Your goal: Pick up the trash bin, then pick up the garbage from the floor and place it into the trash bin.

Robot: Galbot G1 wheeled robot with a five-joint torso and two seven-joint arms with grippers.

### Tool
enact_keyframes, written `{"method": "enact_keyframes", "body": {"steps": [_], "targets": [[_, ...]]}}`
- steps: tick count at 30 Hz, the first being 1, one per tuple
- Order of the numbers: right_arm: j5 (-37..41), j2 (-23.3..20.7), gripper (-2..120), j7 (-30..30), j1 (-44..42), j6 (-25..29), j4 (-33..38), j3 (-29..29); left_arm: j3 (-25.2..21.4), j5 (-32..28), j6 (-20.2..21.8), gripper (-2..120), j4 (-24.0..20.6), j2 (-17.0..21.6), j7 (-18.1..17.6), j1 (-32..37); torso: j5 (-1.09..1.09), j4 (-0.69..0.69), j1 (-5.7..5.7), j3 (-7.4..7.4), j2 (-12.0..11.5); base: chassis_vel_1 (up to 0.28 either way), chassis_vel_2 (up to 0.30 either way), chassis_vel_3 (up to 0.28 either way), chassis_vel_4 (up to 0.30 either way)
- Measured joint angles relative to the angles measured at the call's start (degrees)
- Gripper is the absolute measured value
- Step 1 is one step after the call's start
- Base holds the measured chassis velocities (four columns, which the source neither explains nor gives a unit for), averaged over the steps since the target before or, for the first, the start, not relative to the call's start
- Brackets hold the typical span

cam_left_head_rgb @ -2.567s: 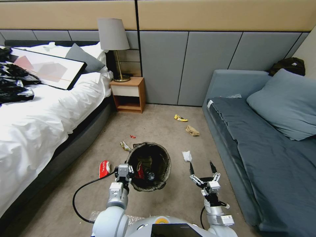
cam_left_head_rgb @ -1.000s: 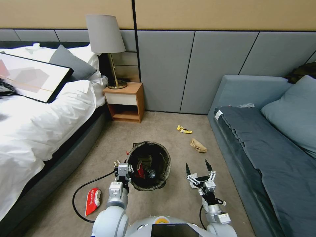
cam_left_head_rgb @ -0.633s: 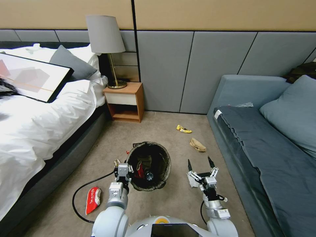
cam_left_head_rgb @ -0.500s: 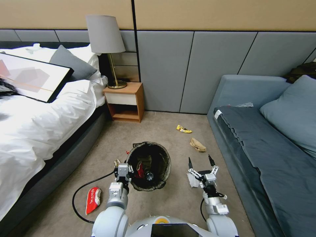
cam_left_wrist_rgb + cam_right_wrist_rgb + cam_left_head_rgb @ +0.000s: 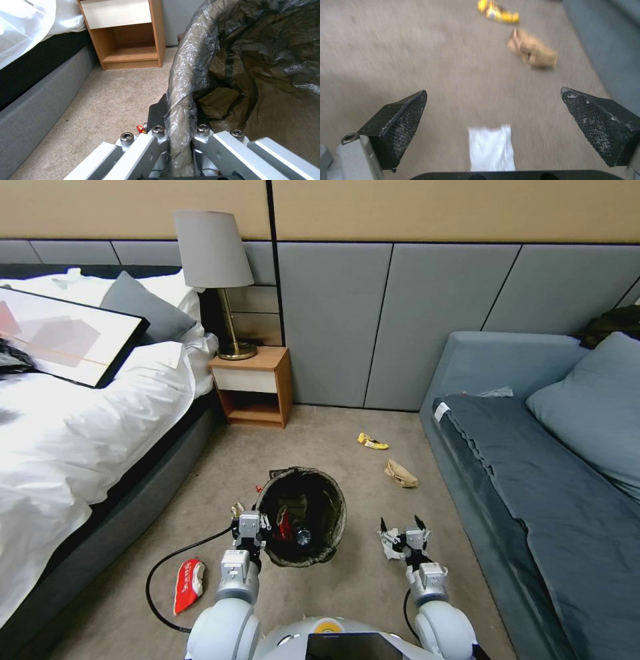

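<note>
Spread-jawed right gripper (image 5: 493,117) straddles a limp white tissue (image 5: 491,147), likely feather-light, best pinched mid-sheet; left gripper (image 5: 175,140) clamps the bag-lined bin's rim (image 5: 190,75).

Head overlooks floor (image 5: 333,593) (wrists closer).

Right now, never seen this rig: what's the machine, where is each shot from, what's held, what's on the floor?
It is a wheeled two-armed robot. The wide shot is from its head, looking down; the other two are from cameras on its wrists.

The left gripper has its jaws shut on the bag-lined rim of the trash bin, seen close up in the left wrist view.

The right gripper hangs low over a white tissue on the carpet, jaws open on either side of it.

Also on the floor: a yellow wrapper, crumpled brown paper and a red-and-white wrapper.
</note>
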Motion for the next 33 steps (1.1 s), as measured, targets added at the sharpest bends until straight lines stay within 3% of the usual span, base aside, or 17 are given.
{"method": "enact_keyframes", "body": {"steps": [16,22,33], "targets": [[3.36,-1.01,100,-3.88,7.58,-3.25,-14.31,-0.92,-0.11,0.09,-0.09,0,0.15,-0.05,0.06,0.05,0.00,0.01,0.00,0.00,0.00,0.000,0.000,0.000,0.000],[3.37,-0.41,100,-4.84,11.91,-0.41,-23.66,-1.25,-0.13,0.25,-0.09,0,0.17,-0.10,0.07,0.15,0.00,0.00,0.00,0.00,0.00,0.000,0.000,0.000,0.000],[3.55,0.21,100,-5.88,15.45,1.94,-29.98,-1.20,-0.50,0.37,-0.09,0,0.15,-0.19,0.04,0.37,0.00,0.00,0.00,0.00,0.00,0.000,0.000,0.000,0.000]]}}
